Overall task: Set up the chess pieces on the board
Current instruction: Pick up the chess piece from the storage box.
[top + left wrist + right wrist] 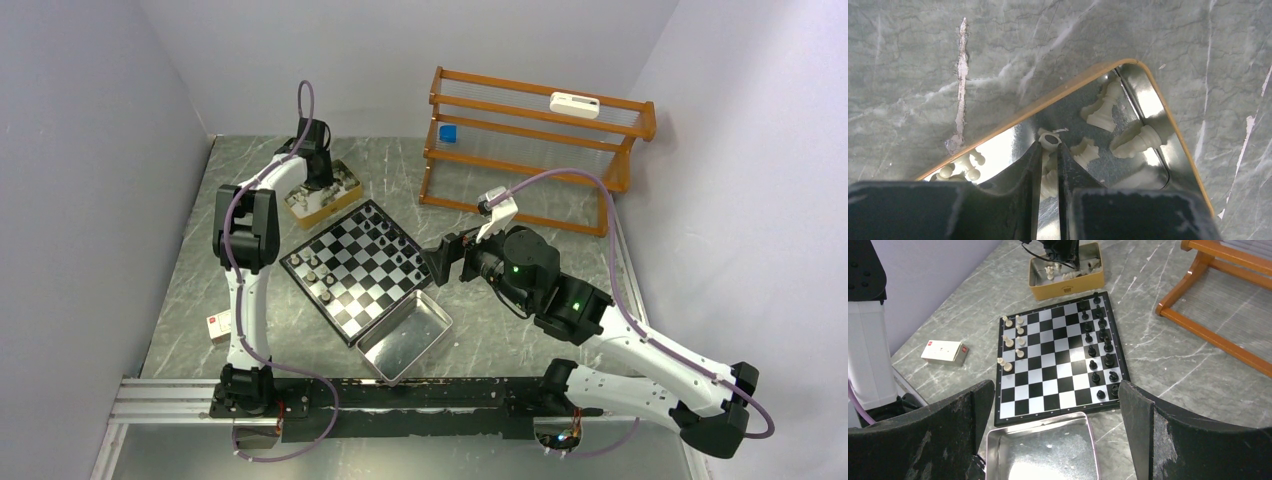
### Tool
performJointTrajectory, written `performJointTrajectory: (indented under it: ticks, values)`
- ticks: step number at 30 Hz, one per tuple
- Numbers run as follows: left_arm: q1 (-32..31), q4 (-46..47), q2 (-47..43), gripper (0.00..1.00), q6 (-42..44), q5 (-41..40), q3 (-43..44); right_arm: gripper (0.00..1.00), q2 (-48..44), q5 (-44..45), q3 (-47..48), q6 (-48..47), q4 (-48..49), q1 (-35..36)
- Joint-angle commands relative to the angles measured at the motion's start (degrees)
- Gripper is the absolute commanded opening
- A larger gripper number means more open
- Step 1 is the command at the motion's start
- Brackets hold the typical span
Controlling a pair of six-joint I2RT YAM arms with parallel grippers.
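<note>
**Jaws pinched on one cream piece down in the gold box**

Left jaws stand almost together inside the gold box (1068, 90) with a cream piece (1049, 141) between them. Both inner faces look to be against it, so I read it as clamped, though I cannot say how firmly. It lies lengthwise along the slot. Its round base with the dark pad pokes out just past my tips and its body runs back between them. Loose cream pieces (1105, 112) lie toppled on the shiny floor just beside, toward the box's corner and apart from my grip.

I judge this thing very light, hard and stiff, nothing a squeeze would crush. It is smooth and round, though, so a skewed pinch could make it twist or squirt out. The best hold is across the narrow waist above the base, where flat faces meet the thinnest part. Held lengthwise as now, it will need tipping upright before it can stand on a square.

Right jaws are wide apart with nothing in them, above the metal tray (1048, 455) at the near edge of the board (1048, 375). On the board, black pieces (1095, 347) line one side and a few standing cream pieces (1013, 342) occupy the other. The box sits on the surface (923, 50) near the board's far edge.
</note>
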Motion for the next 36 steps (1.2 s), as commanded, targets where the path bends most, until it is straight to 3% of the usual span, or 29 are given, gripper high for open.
performJointTrajectory:
  ticks: [1,15,20,36]
  values:
    - [0.3,-1.5,0.6,0.17,0.3,1.5,1.9,1.00,-0.4,0.8,0.7,-0.2,1.0,-0.1]
    - [0.3,-3.3,-2.2,0.16,-0.2,3.3,2.4,1.00,-1.8,0.3,-0.1,1.1,0.9,-0.1]
    - [0.3,-3.4,-0.6,0.23,0.2,1.6,2.8,1.00,-2.3,0.3,0.0,1.5,0.6,-0.1]
    - [0.3,-3.2,3.1,0.25,1.3,0.7,3.6,1.00,-2.3,0.3,0.1,1.4,1.0,-0.1]
